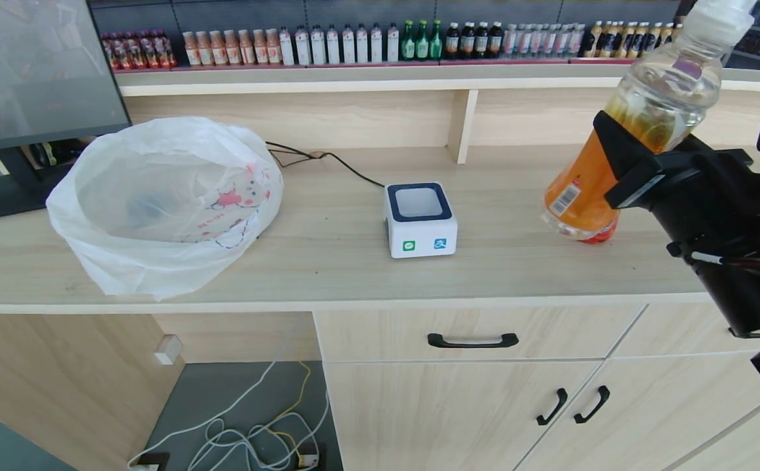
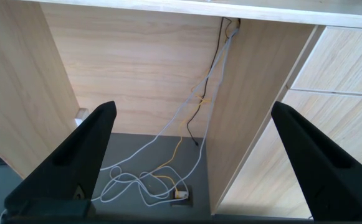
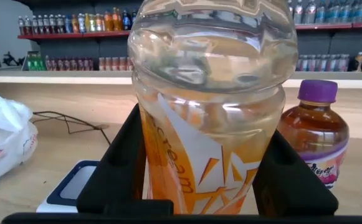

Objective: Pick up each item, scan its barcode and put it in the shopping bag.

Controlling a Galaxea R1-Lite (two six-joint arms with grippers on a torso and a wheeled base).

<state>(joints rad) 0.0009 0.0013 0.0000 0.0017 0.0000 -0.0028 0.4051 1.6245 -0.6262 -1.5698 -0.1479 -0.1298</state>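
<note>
Pale wood-grain checkout counter (image 1: 328, 261) runs across the middle of the head view, with drawers and cupboard doors beneath it. At the right of the frame, the black right gripper (image 1: 628, 152) is clamped around the middle of a clear plastic drink bottle with an orange label (image 1: 579, 186). The bottle is tilted, its white-wrapped cap toward the upper right corner and its base low over the counter's right part; whether the base touches the wood cannot be told. A barcode patch shows on the label near the base. In the right wrist view the same bottle (image 3: 212, 81) sits between the two dark fingers of that gripper (image 3: 205, 168), and a smaller brown bottle with a purple cap (image 3: 318, 134) stands on the counter behind it. At the centre of the head view sits a white cube scanner with a dark blue frame around its top window (image 1: 419, 219), a black cable trailing from it. Left of centre lies an open, crumpled white plastic shopping bag (image 1: 164, 203), well apart from the bottle. The left gripper (image 2: 193, 109) has its black fingers spread wide, holding nothing, facing an open recess below the counter where loose cables (image 2: 149, 186) lie on the floor.
</note>
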